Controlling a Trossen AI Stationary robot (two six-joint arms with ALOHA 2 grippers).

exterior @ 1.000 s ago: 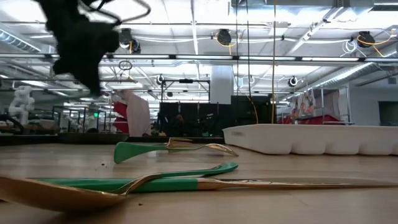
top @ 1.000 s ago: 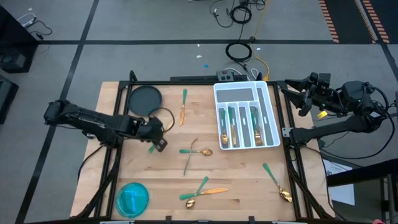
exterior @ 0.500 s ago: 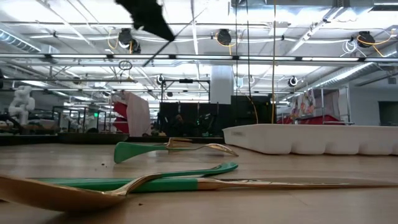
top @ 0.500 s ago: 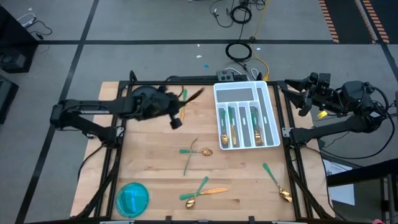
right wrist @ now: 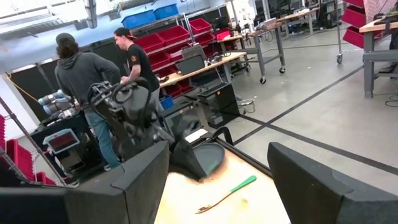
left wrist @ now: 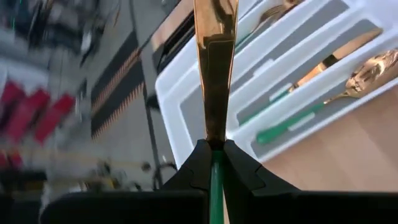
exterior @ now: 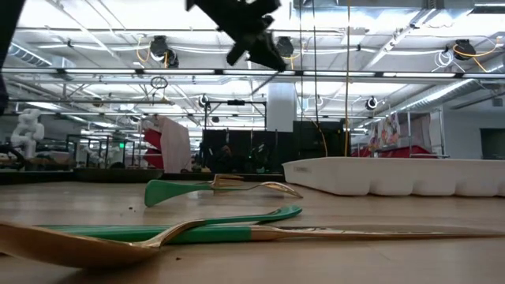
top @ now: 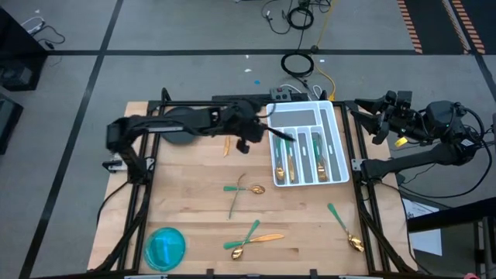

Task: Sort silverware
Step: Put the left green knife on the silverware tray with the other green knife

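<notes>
Six pieces of silverware [top: 246,189] lie loose on the surface [top: 310,225], and one more utensil [left wrist: 215,37] is held up. There is one white tray [top: 335,116], one blue bowl [top: 165,246], one dark dish [right wrist: 205,160]. Tray contents are three utensils.

No legible text, label, brand, number or sign found in any view: none on the silverware, the white tray, the bench, the arms, or the red bins and room fittings beyond, where any markings are too small to read.
</notes>
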